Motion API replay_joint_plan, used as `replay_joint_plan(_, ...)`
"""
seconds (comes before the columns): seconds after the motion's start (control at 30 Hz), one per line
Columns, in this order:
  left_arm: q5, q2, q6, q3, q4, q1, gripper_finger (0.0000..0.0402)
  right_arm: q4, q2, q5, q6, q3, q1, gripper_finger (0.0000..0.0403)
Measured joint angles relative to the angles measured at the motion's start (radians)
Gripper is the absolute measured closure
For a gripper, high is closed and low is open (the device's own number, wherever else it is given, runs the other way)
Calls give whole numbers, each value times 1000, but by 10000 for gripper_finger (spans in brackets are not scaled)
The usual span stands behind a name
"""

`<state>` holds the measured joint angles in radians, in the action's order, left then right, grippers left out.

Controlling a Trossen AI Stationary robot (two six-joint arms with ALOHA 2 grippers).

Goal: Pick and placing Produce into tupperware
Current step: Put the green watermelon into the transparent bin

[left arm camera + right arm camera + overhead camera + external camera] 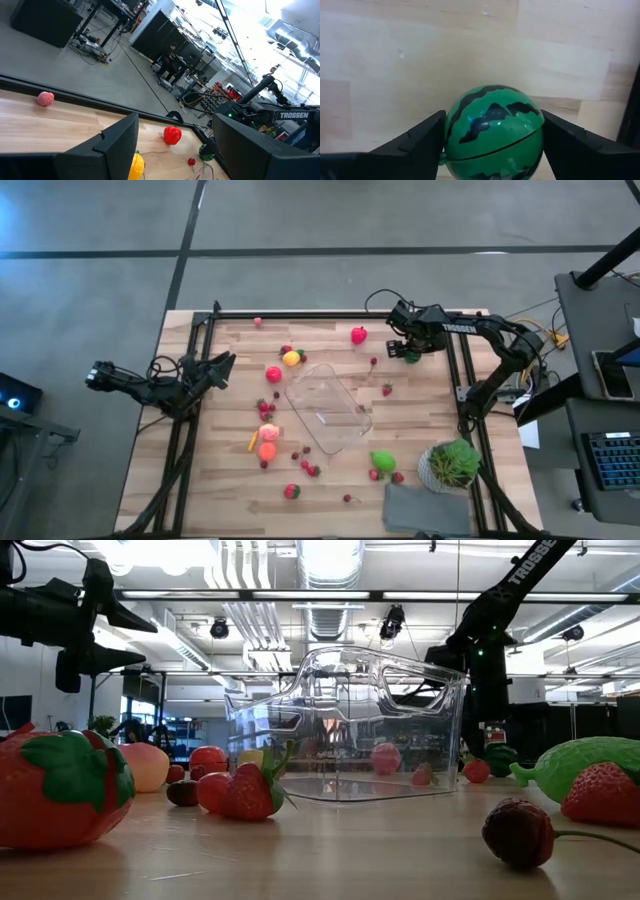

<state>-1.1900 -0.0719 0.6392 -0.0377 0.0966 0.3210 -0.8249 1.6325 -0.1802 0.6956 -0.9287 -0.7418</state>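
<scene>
Over by the table's (420,430) right rail, my right fingers (492,131) pinched the toy watermelon (494,131) dead-center; lifting straight felt safest before heading to the tupperware (328,408). Left fingers (172,150) sat spread, waiting.

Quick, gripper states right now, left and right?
Left gripper: open, empty, at the table's left edge.
Right gripper: jaws closed on the small green striped toy watermelon.

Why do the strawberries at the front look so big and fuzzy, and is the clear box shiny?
In the low view the big strawberry sits so near the camera that it looks huge and soft-edged; the tupperware farther back is sharper and glints with ceiling lights. In the right wrist view the watermelon shows small highlights.
</scene>
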Motion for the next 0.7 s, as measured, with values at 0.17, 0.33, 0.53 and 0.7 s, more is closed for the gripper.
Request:
replay_joint_plan(0.17, 0, 0, 0, 0, 0, 0, 161, -4, -1, 4, 3, 0, 0, 95)
replay_joint_plan(0.33, 0, 0, 0, 0, 0, 0, 161, -6, -22, 4, 12, 0, 7, 111)
replay_joint_plan(0.53, 0, 0, 0, 0, 0, 0, 161, -9, -75, 6, 30, 0, 18, 127)
replay_joint_plan(0.7, 0, 0, 0, 0, 0, 0, 161, -6, -136, 54, 44, -6, 65, 109)
